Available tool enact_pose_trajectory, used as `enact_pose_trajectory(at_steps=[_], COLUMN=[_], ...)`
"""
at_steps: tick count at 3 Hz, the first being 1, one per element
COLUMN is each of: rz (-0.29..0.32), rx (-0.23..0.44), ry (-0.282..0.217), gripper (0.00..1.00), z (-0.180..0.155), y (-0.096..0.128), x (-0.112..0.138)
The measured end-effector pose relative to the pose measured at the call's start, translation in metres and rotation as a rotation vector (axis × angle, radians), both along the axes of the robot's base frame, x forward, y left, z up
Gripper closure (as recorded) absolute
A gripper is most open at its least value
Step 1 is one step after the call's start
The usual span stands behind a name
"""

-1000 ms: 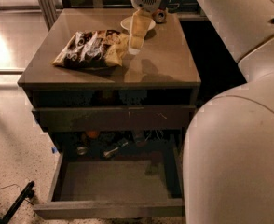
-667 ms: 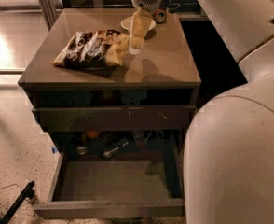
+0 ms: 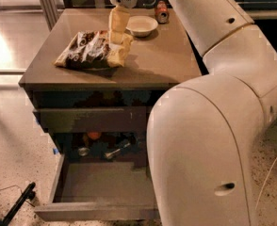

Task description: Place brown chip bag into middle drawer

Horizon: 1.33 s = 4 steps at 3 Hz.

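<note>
1. We see the brown chip bag [image 3: 87, 53] lying flat on the desk [image 3: 157, 60], towards its left front part, with the tan end pointing right.
2. The hand [image 3: 117, 39] comes down from above, and in the view its tip lines up with the tan right end of the bag. We cannot tell whether it is open, closed or gripping the bag.
3. The white arm [image 3: 214, 126] fills the right side of the view and hides the right part of the desk front.
4. The middle drawer [image 3: 101, 186] stands pulled out low at the front. Its flat grey floor is bare, and the bag is well apart from it, up on the desk.
5. Above it, a closed drawer front [image 3: 91, 119] sits just under the desk top.
6. In the dark gap behind the open drawer we make out an orange item [image 3: 94, 135] and some metal pieces [image 3: 116, 149], too dim to name.
7. A white bowl [image 3: 142, 26] stands just beside the hand, at the back of the desk, with a red can [image 3: 162, 14] near it.
</note>
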State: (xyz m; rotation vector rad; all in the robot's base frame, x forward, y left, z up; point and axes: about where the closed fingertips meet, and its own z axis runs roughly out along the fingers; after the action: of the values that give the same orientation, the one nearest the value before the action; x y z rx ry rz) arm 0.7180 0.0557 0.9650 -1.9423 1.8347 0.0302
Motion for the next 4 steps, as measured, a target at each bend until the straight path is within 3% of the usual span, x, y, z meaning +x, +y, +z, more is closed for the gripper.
enact_pose_trajectory(at_steps=[2, 3, 4], rz=[-0.006, 0.016, 0.016], rx=[0.033, 0.077, 0.077], ry=[0.011, 0.050, 0.050], gripper=[0.00, 0.00, 0.00], z=[-0.008, -0.041, -0.041], y=[0.005, 0.036, 0.036], x=[0.009, 0.039, 0.039])
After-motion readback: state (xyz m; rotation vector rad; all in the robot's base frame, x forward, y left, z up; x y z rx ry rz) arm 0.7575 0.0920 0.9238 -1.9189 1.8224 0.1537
